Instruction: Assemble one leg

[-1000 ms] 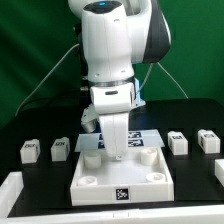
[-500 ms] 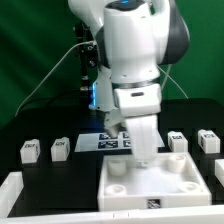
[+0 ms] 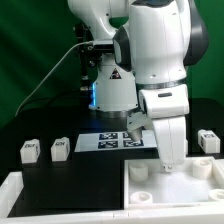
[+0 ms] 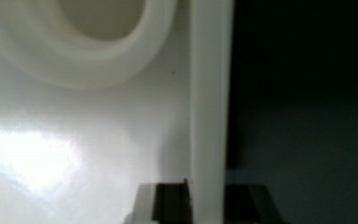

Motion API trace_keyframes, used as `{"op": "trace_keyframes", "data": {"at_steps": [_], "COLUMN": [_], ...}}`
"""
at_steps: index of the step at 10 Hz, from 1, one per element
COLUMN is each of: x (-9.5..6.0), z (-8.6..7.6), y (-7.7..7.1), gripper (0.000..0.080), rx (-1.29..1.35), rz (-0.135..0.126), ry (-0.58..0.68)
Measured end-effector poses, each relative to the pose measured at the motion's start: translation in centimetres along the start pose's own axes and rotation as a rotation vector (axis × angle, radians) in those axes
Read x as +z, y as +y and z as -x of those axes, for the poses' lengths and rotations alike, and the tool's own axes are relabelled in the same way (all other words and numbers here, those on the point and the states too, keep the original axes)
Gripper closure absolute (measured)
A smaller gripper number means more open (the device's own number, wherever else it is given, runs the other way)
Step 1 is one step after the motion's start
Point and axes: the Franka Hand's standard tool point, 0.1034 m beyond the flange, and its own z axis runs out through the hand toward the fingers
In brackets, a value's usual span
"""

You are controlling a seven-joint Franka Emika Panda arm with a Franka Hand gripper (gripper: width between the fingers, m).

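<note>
White tray (image 4: 87,130) wall pinched between jaws in wrist view, exterior view adds legs (image 3: 30,150), marker board (image 3: 115,141)

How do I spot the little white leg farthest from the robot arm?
Find the big white robot arm over the white tray. On the exterior view's left, two small tagged blocks sit on the black table. The leg is the outer one, farther from the arm than its twin.

Exterior view frontal, wrist view close on shared tray (image 4: 69,150)
</note>
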Motion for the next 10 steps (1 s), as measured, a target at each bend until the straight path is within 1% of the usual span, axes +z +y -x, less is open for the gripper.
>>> {"op": "trace_keyframes", "data": {"at_steps": [1,2,3,4,5,6,7,8,9,10], "x": [0.02,0.02,0.01,0.02,0.02,0.02,0.02,0.02,0.02,0.02], "z": [0.03,0.05,0.08,0.10,0.12,0.13,0.14,0.15,0.15,0.16], "y": [0.00,0.02,0.04,0.04,0.04,0.04,0.04,0.04,0.04,0.05], "gripper": [0.0739,0.0739,0.0739,0.0650,0.0650,0.0431,0.0292,0.0196,0.0196,0.0158], "rx": [-0.007,-0.014,-0.013,-0.013,-0.012,-0.012,-0.012,-0.012,-0.012,-0.011], "rz": [0.000,0.008,0.008,0.008,0.008,0.008,0.008,0.008,0.008,0.008], "ry": [-0.006,-0.006,-0.006,-0.006,-0.006,-0.006,-0.006,-0.006,-0.006,-0.006]}}
